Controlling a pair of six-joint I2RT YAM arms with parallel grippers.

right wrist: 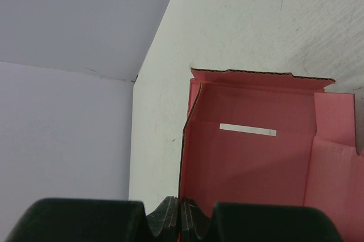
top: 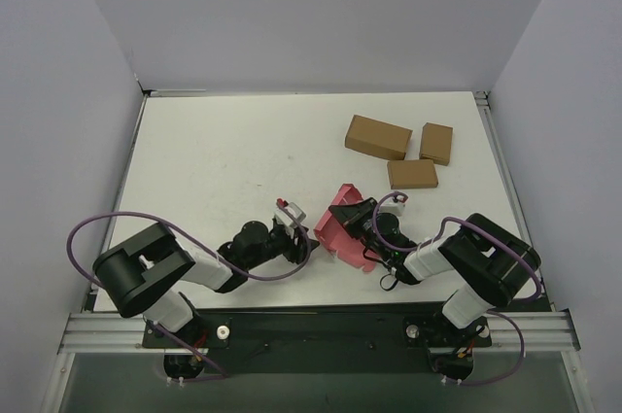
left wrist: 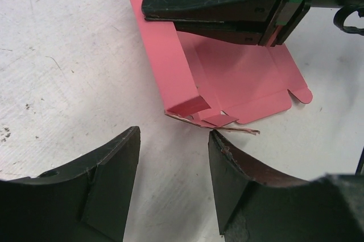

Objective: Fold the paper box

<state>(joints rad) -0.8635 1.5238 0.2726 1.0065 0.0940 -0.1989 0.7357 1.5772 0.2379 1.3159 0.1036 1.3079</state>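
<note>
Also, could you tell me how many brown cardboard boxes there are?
3, clustered far right: the largest box leftmost, a smaller box right of it, a third box just nearer, between them. None seems hidden.

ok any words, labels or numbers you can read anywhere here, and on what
None can be read.
The paper box has a white strip on its inner wall, but no lettering shows on it.
The three brown boxes show no print in the top view.
</note>
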